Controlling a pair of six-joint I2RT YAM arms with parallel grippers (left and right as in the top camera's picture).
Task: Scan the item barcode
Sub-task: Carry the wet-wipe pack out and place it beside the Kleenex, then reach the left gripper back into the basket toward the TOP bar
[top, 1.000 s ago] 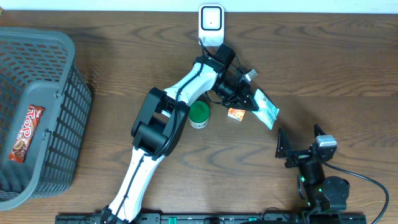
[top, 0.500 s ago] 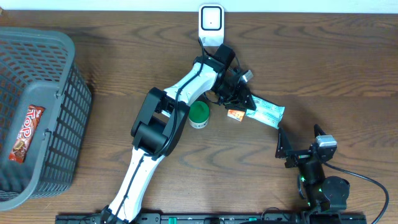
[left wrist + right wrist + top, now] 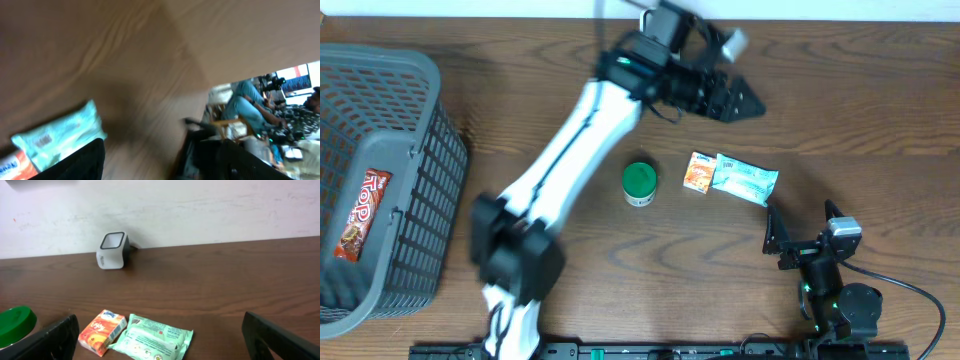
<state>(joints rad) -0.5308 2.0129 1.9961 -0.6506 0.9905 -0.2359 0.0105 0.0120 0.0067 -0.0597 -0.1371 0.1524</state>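
Two things matter here: pack [image 3: 745, 181] and scanner [image 3: 112, 250].

1. Status. Pack lies flat on table [image 3: 880, 120], touching box [image 3: 699, 171] at its 9 o'clock as far as I can tell. Jar [image 3: 640, 183] sits further out at 9. No item is at the scanner.
2. Left gripper [image 3: 738, 100] hangs at 12 o'clock of pack, well apart from it, fingers spread, empty. Right gripper [image 3: 776, 232] is at 5 o'clock of pack, fingers wide apart, empty.
3. Est.: nothing confirms a scan. Likely remaining: pick up pack, present barcode to scanner.
4. View diffs. Overhead shows no scanner, since my left arm covers the 12 o'clock edge. Right wrist cam shows it at 11 o'clock of pack. Left wrist cam is blurred and shows pack + box corner. Barcode isn't legible in any view.
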